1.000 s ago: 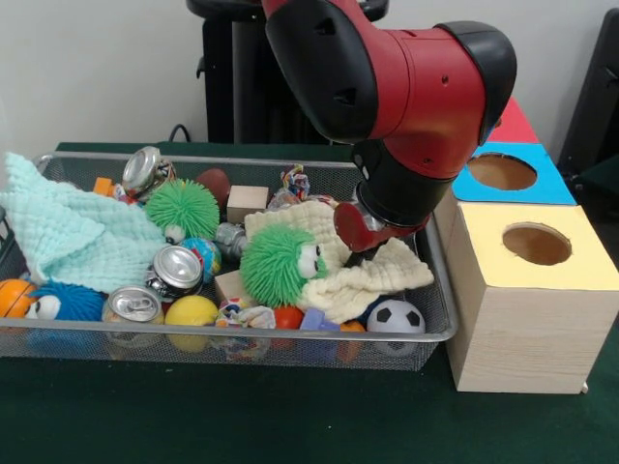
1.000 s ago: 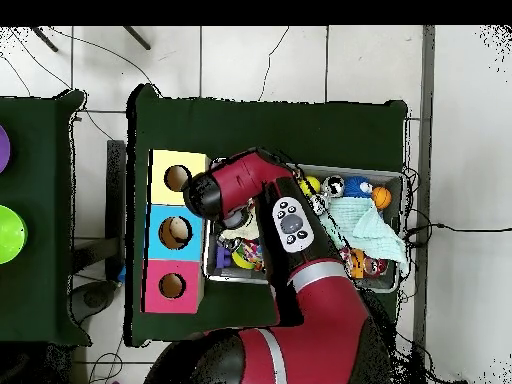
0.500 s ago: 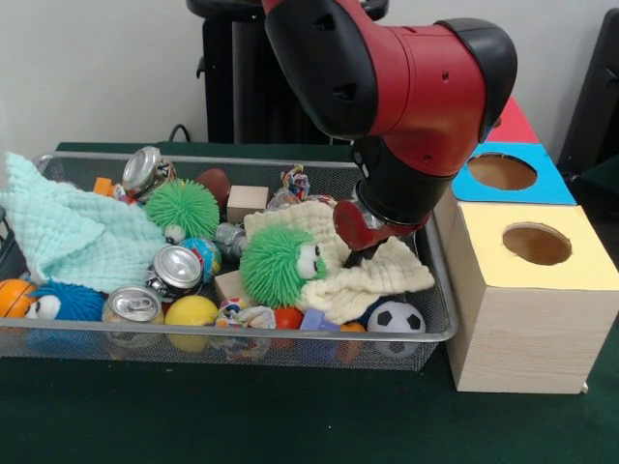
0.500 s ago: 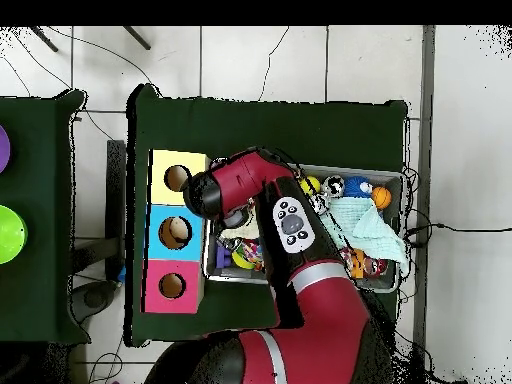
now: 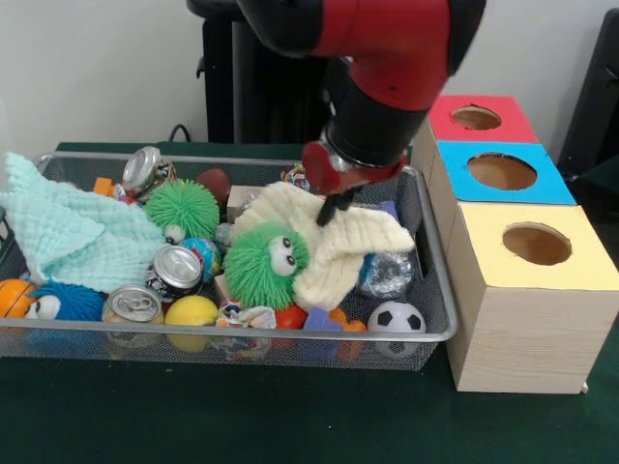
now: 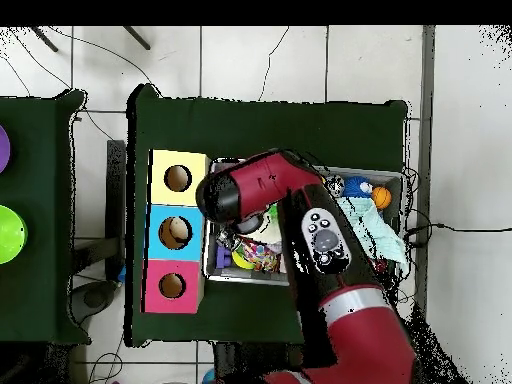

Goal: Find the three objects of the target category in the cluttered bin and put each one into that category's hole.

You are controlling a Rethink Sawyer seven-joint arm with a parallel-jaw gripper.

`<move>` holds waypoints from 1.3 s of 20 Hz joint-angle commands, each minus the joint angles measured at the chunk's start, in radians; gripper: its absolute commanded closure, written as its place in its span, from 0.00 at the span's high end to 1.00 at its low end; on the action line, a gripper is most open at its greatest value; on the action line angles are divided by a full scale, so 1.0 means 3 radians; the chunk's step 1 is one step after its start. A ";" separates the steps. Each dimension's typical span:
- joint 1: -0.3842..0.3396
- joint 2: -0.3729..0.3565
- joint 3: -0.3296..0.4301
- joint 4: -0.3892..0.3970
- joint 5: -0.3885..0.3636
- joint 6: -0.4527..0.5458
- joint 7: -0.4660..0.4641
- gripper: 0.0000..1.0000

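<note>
Front: gripper point(image 5: 329, 207) pinches the cream cloth point(image 5: 340, 242), lifted in a peak over the wire bin point(image 5: 437, 319), beside the green fuzzy toy point(image 5: 255, 265). Overhead: arm point(image 6: 262, 188) covers the bin's end by the three-hole box point(image 6: 176, 231).

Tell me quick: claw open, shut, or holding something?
Claw: shut on the cream cloth, lifting it above the wire bin.
</note>
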 commanded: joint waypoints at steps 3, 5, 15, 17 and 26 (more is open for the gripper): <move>-0.0482 -0.0502 0.0248 0.0382 -0.0017 0.0607 -0.1756 0.00; -0.0514 -0.0488 0.0260 0.0320 -0.0113 0.0620 -0.1836 0.00; -0.0532 -0.0376 0.0294 -0.0004 -0.0239 0.0764 -0.2163 0.00; -0.0482 -0.0341 0.0291 0.0007 -0.0154 0.0764 -0.2027 0.00; -0.0405 -0.0234 0.0304 0.0187 0.0227 0.0408 -0.1382 0.00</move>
